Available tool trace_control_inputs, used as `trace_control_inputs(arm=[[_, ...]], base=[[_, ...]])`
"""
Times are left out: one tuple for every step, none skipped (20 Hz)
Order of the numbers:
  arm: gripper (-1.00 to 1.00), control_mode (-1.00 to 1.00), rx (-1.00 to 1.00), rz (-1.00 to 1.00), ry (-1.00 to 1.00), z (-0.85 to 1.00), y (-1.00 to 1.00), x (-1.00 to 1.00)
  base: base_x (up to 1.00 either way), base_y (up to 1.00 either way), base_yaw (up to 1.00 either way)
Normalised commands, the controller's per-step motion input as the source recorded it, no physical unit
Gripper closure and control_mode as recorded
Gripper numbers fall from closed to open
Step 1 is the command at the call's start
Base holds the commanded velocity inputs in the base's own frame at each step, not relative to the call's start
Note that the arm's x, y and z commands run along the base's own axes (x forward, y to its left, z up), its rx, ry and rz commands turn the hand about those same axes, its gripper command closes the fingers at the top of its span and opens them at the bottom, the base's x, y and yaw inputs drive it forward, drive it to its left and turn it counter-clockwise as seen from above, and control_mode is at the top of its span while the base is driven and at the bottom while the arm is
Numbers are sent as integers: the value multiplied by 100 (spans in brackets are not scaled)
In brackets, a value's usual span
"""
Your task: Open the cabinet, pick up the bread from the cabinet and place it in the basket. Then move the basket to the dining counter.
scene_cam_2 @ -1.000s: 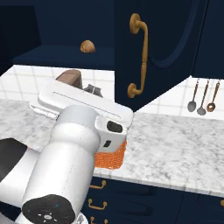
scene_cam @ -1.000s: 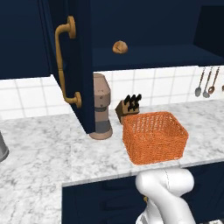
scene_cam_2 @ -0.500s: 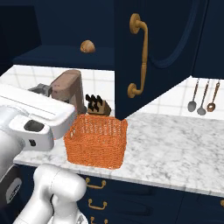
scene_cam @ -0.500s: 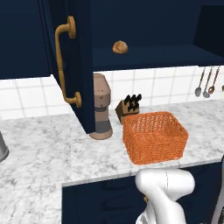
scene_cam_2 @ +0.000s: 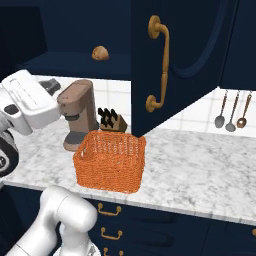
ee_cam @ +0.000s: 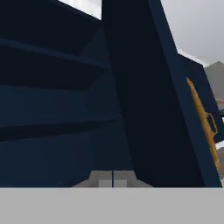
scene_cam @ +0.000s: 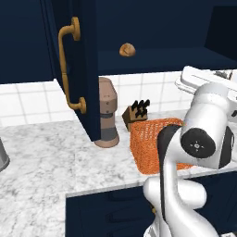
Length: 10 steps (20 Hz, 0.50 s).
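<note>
The cabinet point(scene_cam: 83, 69) stands open, with one door swung out on the left and the other door point(scene_cam_2: 175, 65) on the right. The bread point(scene_cam: 127, 49), a small golden roll point(scene_cam_2: 100, 52), lies alone on the cabinet's lower shelf. Below it the orange basket point(scene_cam_2: 110, 160) sits on the marble worktop, and my arm hides part of the basket point(scene_cam: 148, 136) in the left base view. My gripper point(ee_cam: 112, 178) is shut on nothing and looks up into the dark cabinet past a door edge. My hand point(scene_cam_2: 27, 102) hangs left of the coffee machine, below the shelf. The dining counter is out of view.
A brown coffee machine point(scene_cam_2: 80, 117) and a knife block point(scene_cam_2: 112, 120) stand behind the basket against the tiled wall. Spoons point(scene_cam_2: 230, 112) hang on the wall at the right. Brass handles point(scene_cam: 69, 69) stick out from the open doors. Bare marble point(scene_cam: 46, 162) lies left of the basket.
My arm has swung up from low in front of the basket. The hand now sits higher, level with the coffee machine's top. The fingers stayed shut; bread and basket have not moved.
</note>
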Motion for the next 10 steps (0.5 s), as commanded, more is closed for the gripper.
trace_control_inputs(arm=[[100, -100, 2, -41, 0, -24, -37, 100], [100, -100, 6, -36, 0, -15, -43, 100], [100, -100, 13, -31, 0, -1, -51, 100], [100, -100, 14, -28, -1, 0, -59, 100], [100, -100, 16, -26, -6, 0, -56, 83], [100, -100, 18, -22, -10, 0, -77, 71], [100, -100, 21, -20, -7, 0, -76, 72], [100, -100, 21, -19, -4, 0, -74, 74], [100, -100, 23, -16, -2, 0, -66, 79], [100, -100, 26, -15, 0, 0, -55, 83]], base=[[0, 0, 0], [0, 0, 0], [0, 0, 0], [0, 0, 0], [0, 0, 0], [0, 0, 0], [0, 0, 0], [0, 0, 0], [0, 0, 0], [0, 0, 0]])
